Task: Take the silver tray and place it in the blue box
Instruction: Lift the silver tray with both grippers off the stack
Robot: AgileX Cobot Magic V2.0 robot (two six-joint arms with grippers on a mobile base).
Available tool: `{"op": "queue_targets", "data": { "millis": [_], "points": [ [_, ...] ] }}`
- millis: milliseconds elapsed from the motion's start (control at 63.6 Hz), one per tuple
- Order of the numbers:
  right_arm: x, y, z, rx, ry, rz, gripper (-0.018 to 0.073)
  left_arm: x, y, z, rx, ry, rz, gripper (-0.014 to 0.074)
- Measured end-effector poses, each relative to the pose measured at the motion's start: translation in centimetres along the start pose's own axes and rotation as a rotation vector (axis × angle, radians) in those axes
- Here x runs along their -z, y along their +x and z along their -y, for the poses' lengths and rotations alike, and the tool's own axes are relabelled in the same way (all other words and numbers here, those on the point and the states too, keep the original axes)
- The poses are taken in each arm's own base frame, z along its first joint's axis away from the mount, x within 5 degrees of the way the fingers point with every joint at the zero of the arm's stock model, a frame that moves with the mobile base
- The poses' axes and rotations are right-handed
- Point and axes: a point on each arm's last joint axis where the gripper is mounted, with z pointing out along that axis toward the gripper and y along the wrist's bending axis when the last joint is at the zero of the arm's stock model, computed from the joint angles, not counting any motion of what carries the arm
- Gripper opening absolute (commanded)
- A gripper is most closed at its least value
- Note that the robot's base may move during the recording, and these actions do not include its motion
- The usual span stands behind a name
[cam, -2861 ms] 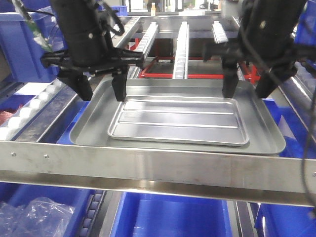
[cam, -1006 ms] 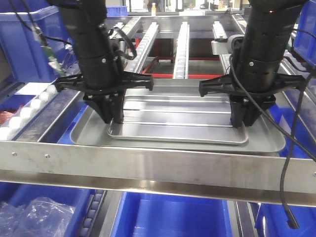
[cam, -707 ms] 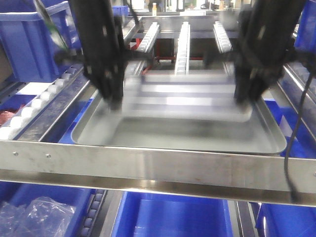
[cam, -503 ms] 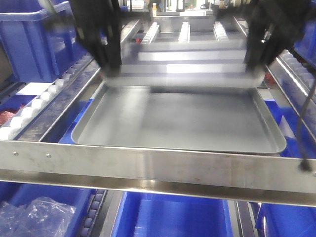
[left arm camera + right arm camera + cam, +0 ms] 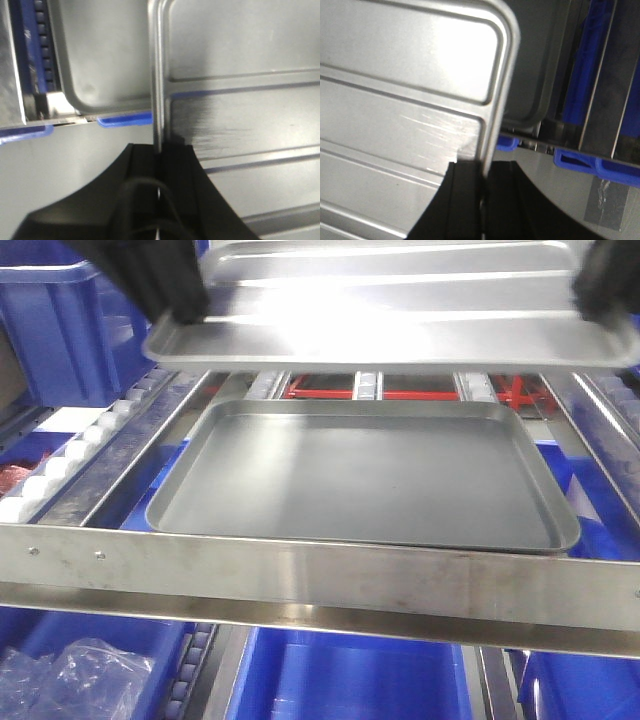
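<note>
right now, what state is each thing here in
grey tray, flat on the rack, nothing in it
silver tray, in the air above the grey tray, gripped at both short ends
left gripper, shut on the silver tray's rim
right gripper, shut on the silver tray's rim
blue box, open below the rack, nothing in the part that shows

Left claw (image 5: 160,150), right claw (image 5: 483,170): pinched, aloft.
</note>
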Motion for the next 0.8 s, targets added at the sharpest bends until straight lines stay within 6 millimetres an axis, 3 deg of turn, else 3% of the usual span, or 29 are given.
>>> {"op": "queue_targets", "data": {
  "millis": [157,802],
  "points": [
    [0.6,0.6,-0.1,0.013,-0.002,-0.016,0.0057,0.8,1.5,0.5,-0.014,0.012,0.019,-0.0097],
    [0.5,0.7,-0.1,0.016,0.005,-0.025,0.0057,0.9,1.5,0.6,-0.019,0.008,0.034,-0.0098]
  ]
}}
